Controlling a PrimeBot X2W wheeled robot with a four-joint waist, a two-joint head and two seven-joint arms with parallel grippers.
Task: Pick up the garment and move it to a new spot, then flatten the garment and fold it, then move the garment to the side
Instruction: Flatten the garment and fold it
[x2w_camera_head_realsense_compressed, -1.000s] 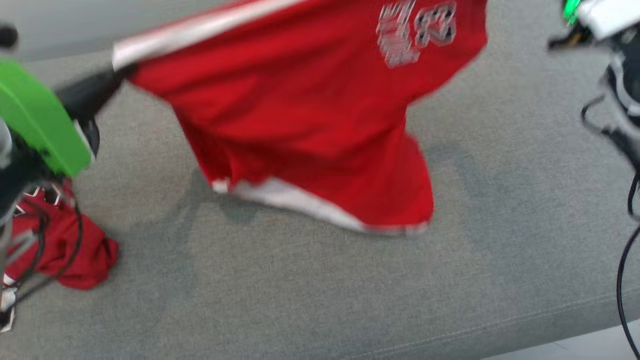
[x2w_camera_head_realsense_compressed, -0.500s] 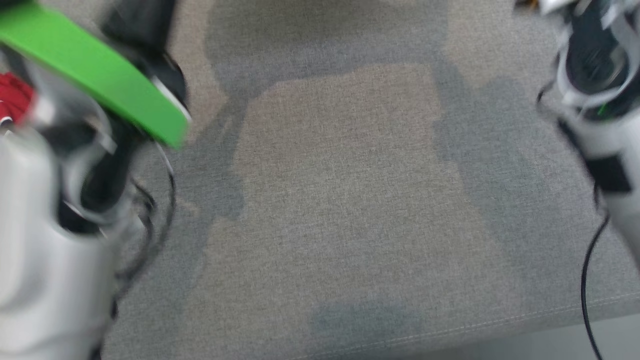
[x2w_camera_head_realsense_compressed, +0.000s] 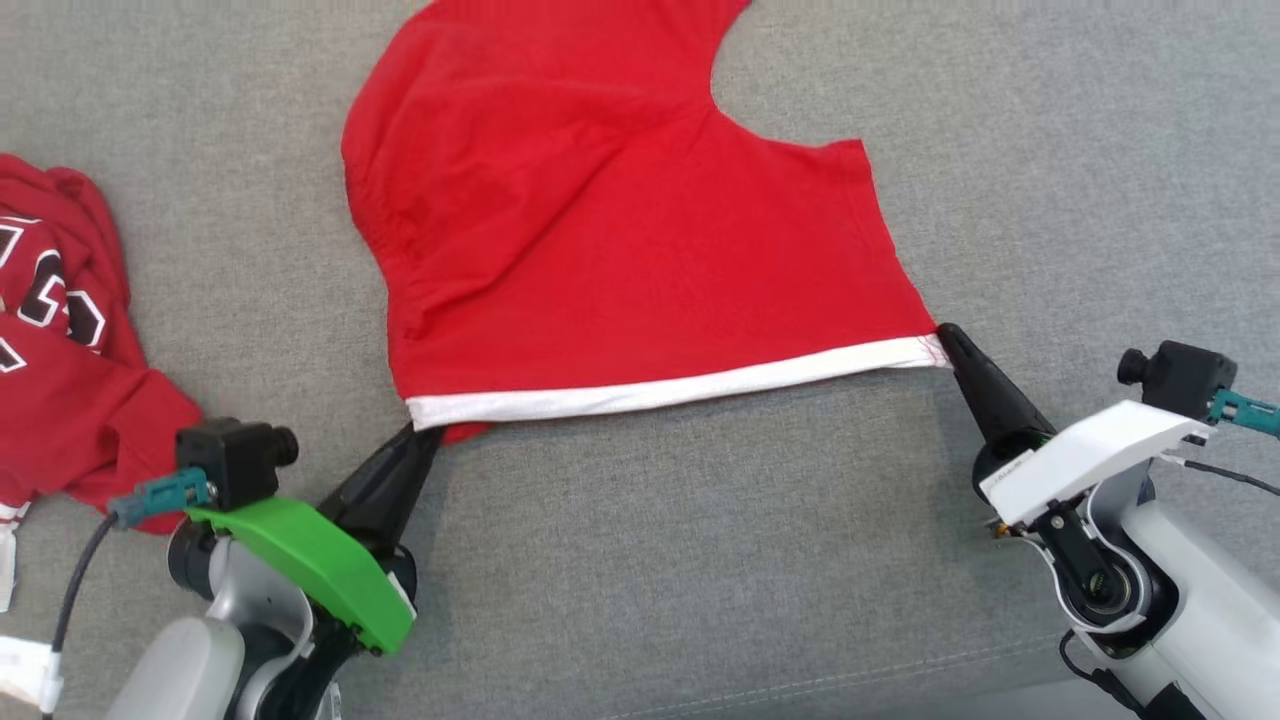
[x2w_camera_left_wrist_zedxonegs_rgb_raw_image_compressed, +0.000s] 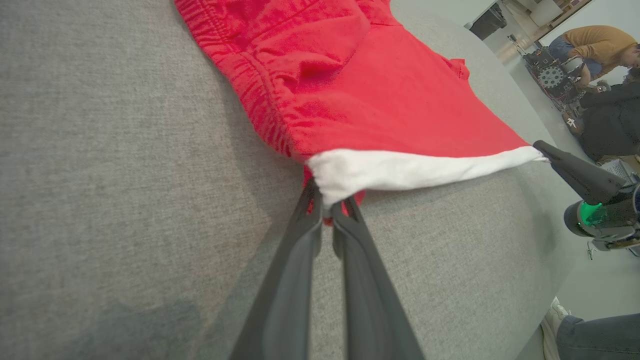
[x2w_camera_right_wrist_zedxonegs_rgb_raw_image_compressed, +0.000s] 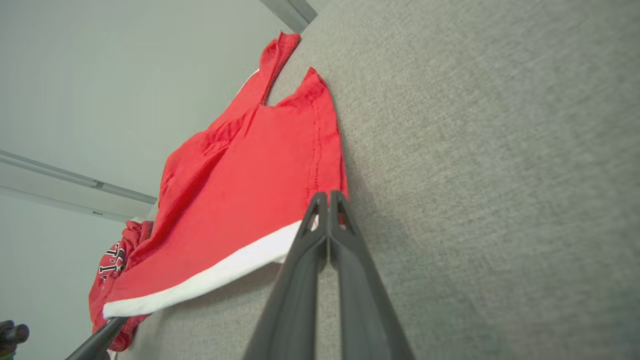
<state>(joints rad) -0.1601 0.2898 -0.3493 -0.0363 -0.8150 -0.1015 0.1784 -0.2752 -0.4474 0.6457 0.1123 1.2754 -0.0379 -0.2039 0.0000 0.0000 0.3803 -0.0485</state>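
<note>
Gray fabric surface (x2w_camera_head_realsense_compressed: 640, 580) sits under everything I'm working on. The red garment (x2w_camera_head_realsense_compressed: 620, 240) lies spread on it, in the middle and toward the far side of my head view. It's plain red on the upper face, with a curved crotch cut at the top. Its left side is bunched and wrinkled; the right side is smoother. A second red garment (x2w_camera_head_realsense_compressed: 60, 340) with lettering sits crumpled at the far left, apart from the first.

The white hem (x2w_camera_head_realsense_compressed: 660, 390) runs along the near edge, pulled fairly straight between my two grippers. My left gripper (x2w_camera_head_realsense_compressed: 425, 435) pinches the left hem corner, fingers nearly together with cloth bunched between the tips. My right gripper (x2w_camera_head_realsense_compressed: 945, 335) is clamped fully closed on the right hem corner.

In the left wrist view, a person in an orange top (x2w_camera_left_wrist_zedxonegs_rgb_raw_image_compressed: 600, 42) bends over, well back.
</note>
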